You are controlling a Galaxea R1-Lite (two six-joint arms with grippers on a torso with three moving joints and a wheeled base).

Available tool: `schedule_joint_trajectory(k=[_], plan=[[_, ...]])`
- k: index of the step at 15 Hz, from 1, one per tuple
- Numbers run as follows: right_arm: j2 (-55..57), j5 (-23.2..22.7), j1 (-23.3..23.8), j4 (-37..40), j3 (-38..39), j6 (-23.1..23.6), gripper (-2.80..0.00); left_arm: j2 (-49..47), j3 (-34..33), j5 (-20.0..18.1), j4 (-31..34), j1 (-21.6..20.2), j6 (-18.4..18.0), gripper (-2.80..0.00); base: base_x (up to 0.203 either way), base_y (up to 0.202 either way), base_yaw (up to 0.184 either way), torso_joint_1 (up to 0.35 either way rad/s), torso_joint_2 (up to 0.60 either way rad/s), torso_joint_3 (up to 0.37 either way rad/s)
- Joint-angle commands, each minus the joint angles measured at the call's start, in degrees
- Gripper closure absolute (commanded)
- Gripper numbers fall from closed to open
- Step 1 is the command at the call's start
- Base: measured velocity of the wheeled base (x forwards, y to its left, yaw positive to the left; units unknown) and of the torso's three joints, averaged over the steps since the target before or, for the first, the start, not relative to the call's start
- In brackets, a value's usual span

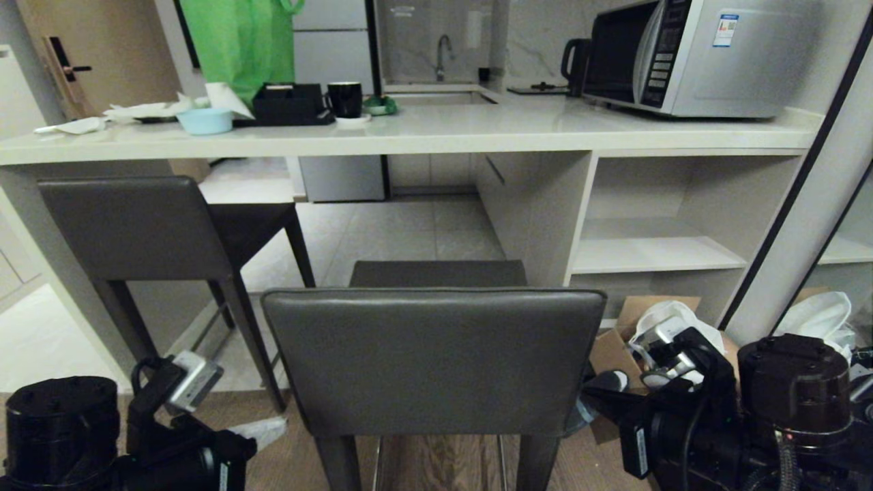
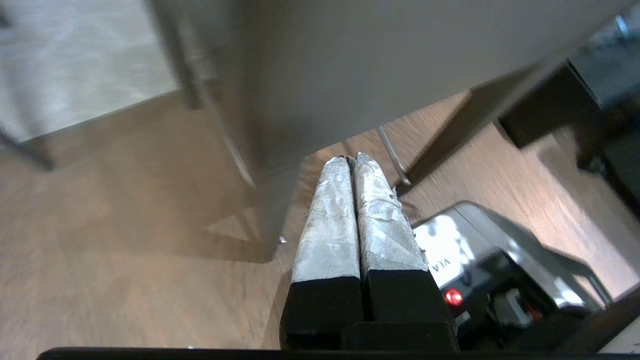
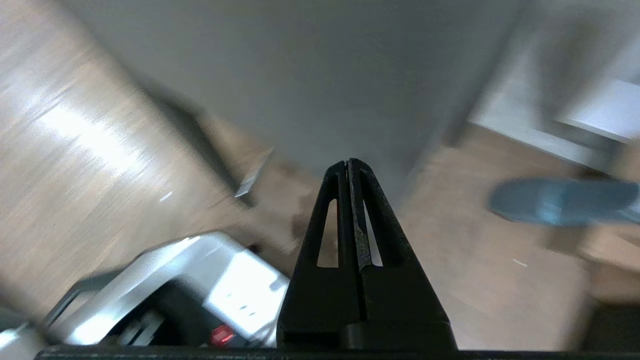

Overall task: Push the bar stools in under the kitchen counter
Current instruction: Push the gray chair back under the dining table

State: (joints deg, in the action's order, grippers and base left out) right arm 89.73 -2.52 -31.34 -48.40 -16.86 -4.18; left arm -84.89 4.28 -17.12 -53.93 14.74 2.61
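Observation:
Two dark grey bar stools show in the head view. The near bar stool (image 1: 434,358) stands in front of me, out from the kitchen counter (image 1: 436,129), with its backrest toward me. The other bar stool (image 1: 136,225) stands at the left with its seat partly under the slab. My left gripper (image 2: 348,160), its fingers wrapped in silver tape, is shut and empty, low beside the near stool's left edge (image 2: 350,75). My right gripper (image 3: 347,162), black, is shut and empty close to the same stool's grey surface (image 3: 310,75) on its right side.
On the counter stand a microwave (image 1: 696,54), a black cup (image 1: 345,99), a pale blue bowl (image 1: 204,121) and a green bag (image 1: 239,41). Open white shelves (image 1: 655,252) fill the counter's right end. A cardboard box with white bags (image 1: 655,320) sits on the floor at the right.

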Motion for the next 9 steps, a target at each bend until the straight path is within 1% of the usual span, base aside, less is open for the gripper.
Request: schedule_joint_trajectory(k=[1, 2, 3, 4, 6, 8, 9], plan=[[-1.23, 0.93, 5.87, -0.51, 0.73, 4.10, 0.00, 5.14, -1.50, 0.10, -0.27, -6.20, 0.15, 0.00, 0.000, 0.000, 0.000, 0.000, 0.00, 0.000], [0.26, 2.49, 6.81, -0.89, -0.20, 6.44, 0.00, 4.82, -0.43, 0.12, -0.28, -8.78, 0.13, 0.00, 0.000, 0.000, 0.000, 0.000, 0.00, 0.000], [1.68, 4.45, 7.13, -1.92, -2.26, 7.19, 0.00, 3.81, 2.08, 0.14, -0.29, -11.15, 0.12, 0.00, 0.000, 0.000, 0.000, 0.000, 0.00, 0.000], [3.59, 5.61, 7.16, -3.04, -4.04, 7.52, 0.00, 1.46, 4.34, 0.15, -0.32, -12.30, 0.12, 0.00, 0.000, 0.000, 0.000, 0.000, 0.00, 0.000], [7.62, 6.15, 6.70, -5.31, -6.32, 7.78, 0.00, -3.40, 7.15, 0.15, -1.12, -12.38, -0.02, 0.00, 0.000, 0.000, 0.000, 0.000, 0.00, 0.000], [12.93, 6.46, 6.16, -11.49, -7.21, 9.31, 0.00, -10.10, 8.29, 0.86, -6.89, -11.04, -0.19, 0.00, 0.000, 0.000, 0.000, 0.000, 0.00, 0.000], [15.40, 6.83, 5.35, -15.83, -7.36, 10.44, 0.00, -14.34, 8.18, 2.37, -12.08, -9.51, -0.27, 0.00, 0.000, 0.000, 0.000, 0.000, 0.00, 0.000]])
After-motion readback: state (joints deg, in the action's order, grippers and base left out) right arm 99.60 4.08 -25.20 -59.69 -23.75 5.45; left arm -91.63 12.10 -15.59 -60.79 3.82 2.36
